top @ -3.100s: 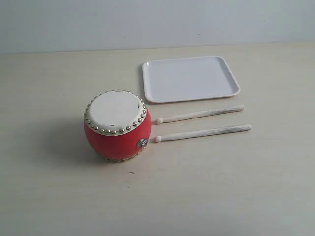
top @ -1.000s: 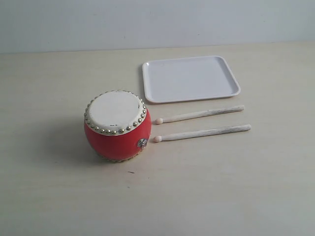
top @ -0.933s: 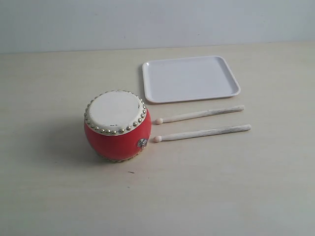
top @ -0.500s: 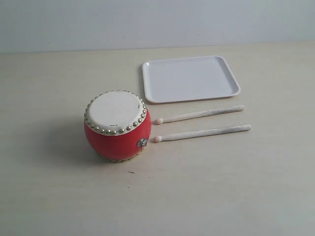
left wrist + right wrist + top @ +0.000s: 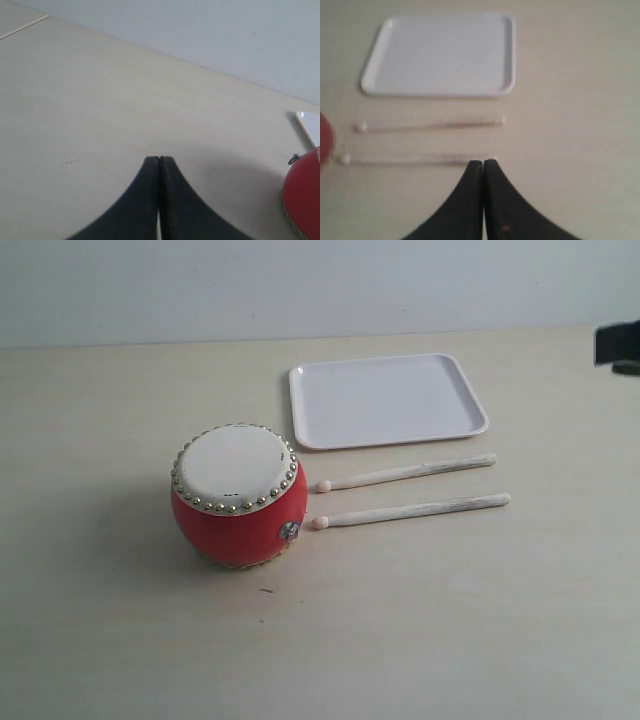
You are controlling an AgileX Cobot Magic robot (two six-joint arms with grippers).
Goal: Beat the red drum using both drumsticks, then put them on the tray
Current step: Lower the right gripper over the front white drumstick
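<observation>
The white tray sits on the table. Both drumsticks lie outside it, side by side just beside one long edge, with their bead tips near the red drum. The left end effector and the right end effector are each pressed closed, gripping nothing.

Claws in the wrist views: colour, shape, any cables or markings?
The left claw and right claw look alike: two matte black fingers each, broad at the base, curving in to slim tips. No cables, labels or sleeves show. A small brownish speck marks one right finger. Exterior view: only a blurred dark block at the edge.
</observation>
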